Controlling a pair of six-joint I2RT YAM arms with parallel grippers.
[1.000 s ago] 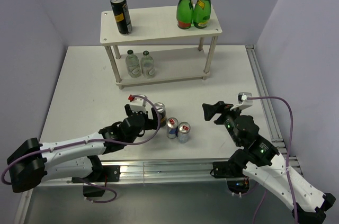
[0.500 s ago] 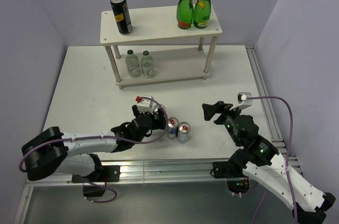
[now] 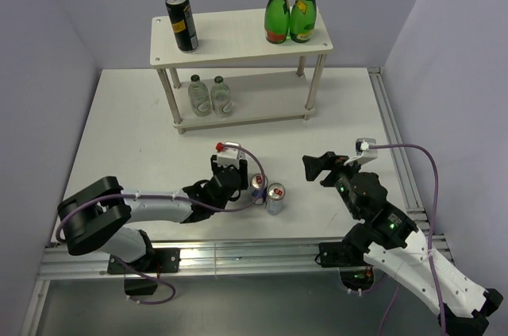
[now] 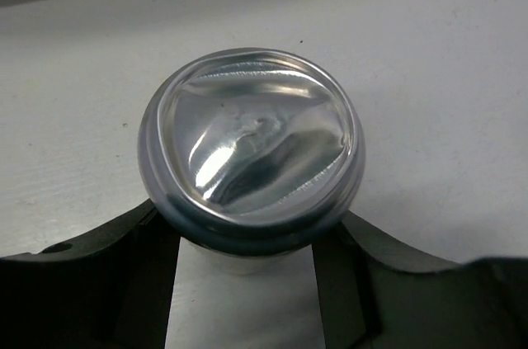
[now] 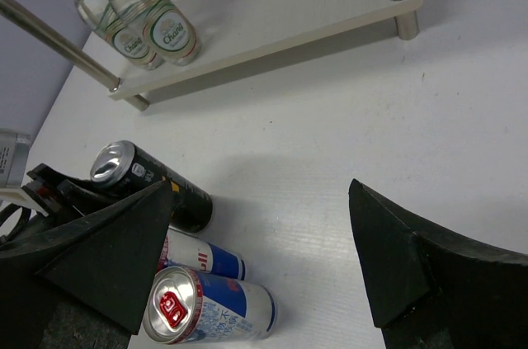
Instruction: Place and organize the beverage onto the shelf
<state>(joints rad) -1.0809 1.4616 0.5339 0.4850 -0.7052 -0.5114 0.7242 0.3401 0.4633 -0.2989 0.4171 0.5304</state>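
Observation:
A black-and-yellow can [image 5: 177, 196] stands upright on the table, and its silvery top [image 4: 256, 151] fills the left wrist view. My left gripper [image 3: 240, 180] is shut on it, with a dark finger [image 4: 107, 275] pressed to each side below the rim. Right beside it stand two silver-blue cans [image 3: 258, 188] [image 3: 275, 197]. The shelf [image 3: 238, 38] holds another black-and-yellow can [image 3: 182, 21] on its top board and two clear bottles [image 3: 199, 95] [image 3: 221, 95] on the lower board. My right gripper [image 3: 317, 168] hangs open to the right of the cans, with nothing in it.
Two green glass bottles [image 3: 277, 7] [image 3: 303, 6] stand at the right end of the shelf's top board. The table's metal rail [image 3: 262, 252] runs along the near edge. Purple walls close in behind the shelf and on both sides.
My left gripper has slid right, further round the black-and-yellow can, and its jaws have narrowed onto it. The right arm and the other drinks have not moved.

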